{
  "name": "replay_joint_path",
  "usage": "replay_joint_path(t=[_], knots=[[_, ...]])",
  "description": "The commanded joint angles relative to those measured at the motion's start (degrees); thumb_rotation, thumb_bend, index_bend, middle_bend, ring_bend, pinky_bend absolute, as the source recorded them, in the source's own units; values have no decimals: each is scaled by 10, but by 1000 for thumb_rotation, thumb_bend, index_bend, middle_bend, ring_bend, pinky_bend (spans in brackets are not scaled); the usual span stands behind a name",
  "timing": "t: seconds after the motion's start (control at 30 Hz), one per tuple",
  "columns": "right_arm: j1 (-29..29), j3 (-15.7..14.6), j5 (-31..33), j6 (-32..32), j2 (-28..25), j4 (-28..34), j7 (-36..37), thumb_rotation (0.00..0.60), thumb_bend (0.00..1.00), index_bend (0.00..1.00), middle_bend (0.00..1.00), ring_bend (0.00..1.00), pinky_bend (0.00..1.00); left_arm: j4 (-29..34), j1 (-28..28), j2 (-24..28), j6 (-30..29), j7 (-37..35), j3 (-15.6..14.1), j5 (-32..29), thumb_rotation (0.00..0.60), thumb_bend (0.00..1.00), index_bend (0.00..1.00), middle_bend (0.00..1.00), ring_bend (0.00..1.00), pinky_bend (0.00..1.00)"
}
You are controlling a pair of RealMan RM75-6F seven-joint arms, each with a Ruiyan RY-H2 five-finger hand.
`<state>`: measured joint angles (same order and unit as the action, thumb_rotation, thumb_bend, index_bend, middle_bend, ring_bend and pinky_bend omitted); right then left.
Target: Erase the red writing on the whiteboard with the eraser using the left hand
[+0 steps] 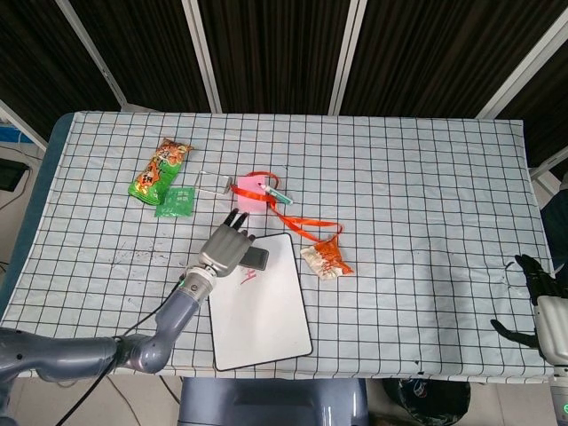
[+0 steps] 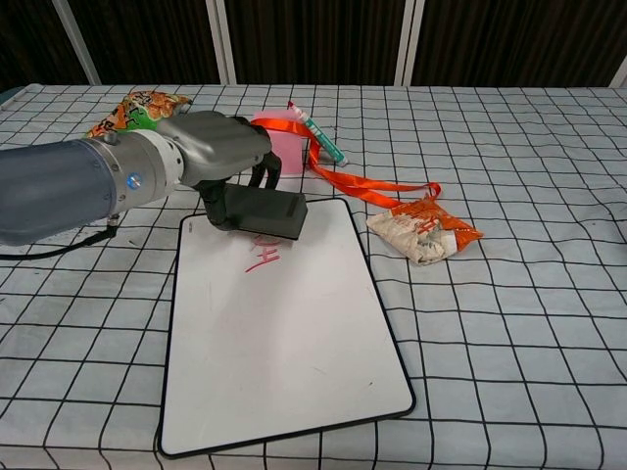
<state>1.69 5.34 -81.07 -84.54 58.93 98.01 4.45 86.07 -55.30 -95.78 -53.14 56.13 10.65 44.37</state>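
The left hand grips the eraser over the top of the whiteboard, covering the upper part of the red writing. Risks, as judged: a tilted eraser would smear or miss strokes; a hard push could slide the unfixed whiteboard across the bench. The right hand, well right of the whiteboard, holds nothing, fingers apart.
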Motion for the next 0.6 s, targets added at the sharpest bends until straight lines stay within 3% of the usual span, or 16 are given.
replay_joint_path(t=[0.03,0.6], knots=[[0,0,0,0,0,0,0,600,181,69,98,189,212,-10,-11,-12,-8,5,-2,-9,600,305,397,435,0,0],[0,0,1,1,-1,0,2,600,182,69,98,189,212,-21,-26,-20,-8,-5,-38,-28,600,305,397,434,0,0]])
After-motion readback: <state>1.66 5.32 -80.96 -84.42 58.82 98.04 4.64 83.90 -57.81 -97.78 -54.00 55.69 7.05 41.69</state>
